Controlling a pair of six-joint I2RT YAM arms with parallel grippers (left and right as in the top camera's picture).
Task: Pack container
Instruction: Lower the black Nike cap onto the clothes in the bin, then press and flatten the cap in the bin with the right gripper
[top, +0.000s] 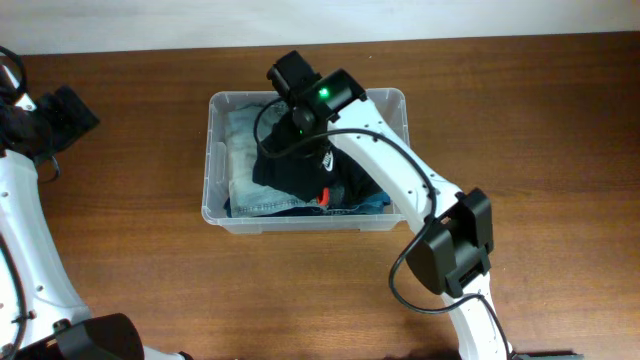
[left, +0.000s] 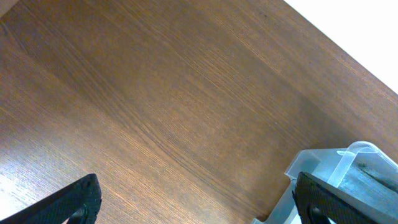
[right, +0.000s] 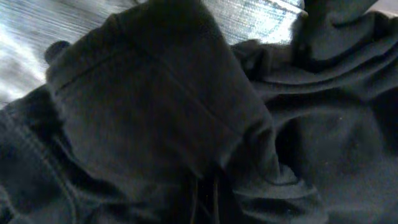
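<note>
Pulling the black fabric garment with a small white logo (top: 300, 175) back out is, in my judgement, the main risk here. The right gripper (top: 292, 135) is at the top of the large clear plastic rectangular container (top: 214, 150), low over this garment. If a fold is caught between the jaws when the arm rises, the cloth comes up with it and may hang over the rim. A second risk is a push: the container looks light, so a sideways move of the arm against its wall could make it slide on the brown wooden table (top: 120, 250). The folded light-blue denim jeans (top: 250, 150) under the garment could also lose their shape.

The jaws of the right gripper are fully closed. The right wrist view is filled with bunched black cloth, so I cannot tell whether a thin fold is pinched between them. The left gripper (left: 199, 208) is spread wide and holds nothing. It hangs above bare table, well to the left of the container, which stands near the middle of the table, toward its far edge.
</note>
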